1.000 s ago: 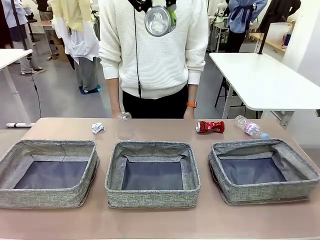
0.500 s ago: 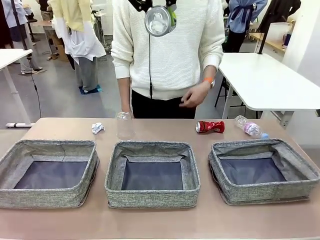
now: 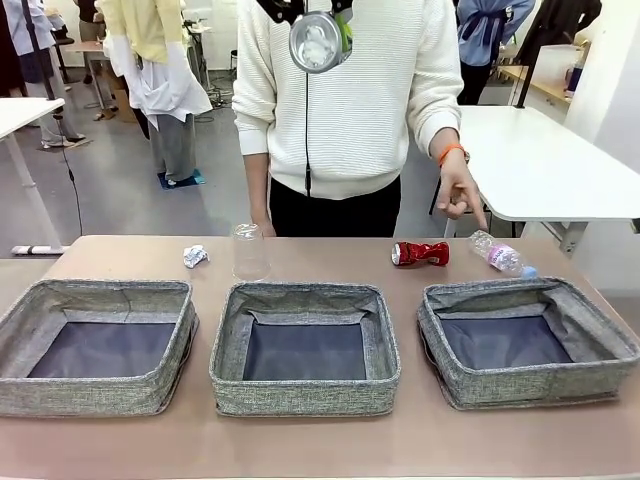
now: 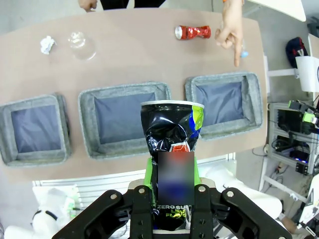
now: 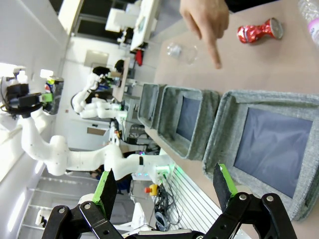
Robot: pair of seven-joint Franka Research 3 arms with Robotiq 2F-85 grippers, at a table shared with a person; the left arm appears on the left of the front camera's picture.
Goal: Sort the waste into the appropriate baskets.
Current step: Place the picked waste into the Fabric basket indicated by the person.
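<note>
Over the table (image 3: 300, 445) we see two risks. The person (image 3: 350, 100) at 12 o'clock has a hand (image 3: 460, 190) pointing down just beyond the R basket (image 3: 530, 385), by the bottle (image 3: 498, 255). Any reach that way could meet it.

Next, a wrong drop: R basket, mid basket (image 3: 305, 392) and L basket (image 3: 100, 385) look alike, w/ no marks to say which takes metal. L gripper (image 4: 173, 174) is closed partway on the dark can (image 4: 172, 134), holding its lower end high up, approx above the mid basket's near wall in the L wrist view. The crushed body is uneven, so we judge it could tilt or slip on a fast swing. R gripper (image 5: 164, 186) stands wide open w/ nothing in it.

Other items sit along the far strip: cup (image 3: 250, 250) at 11 o'clock of the mid basket, red can (image 3: 420, 253) at 11 o'clock of the R basket, paper ball (image 3: 195, 256) at 1 o'clock of the L basket. Nothing stands btwn the dark can and the baskets.
</note>
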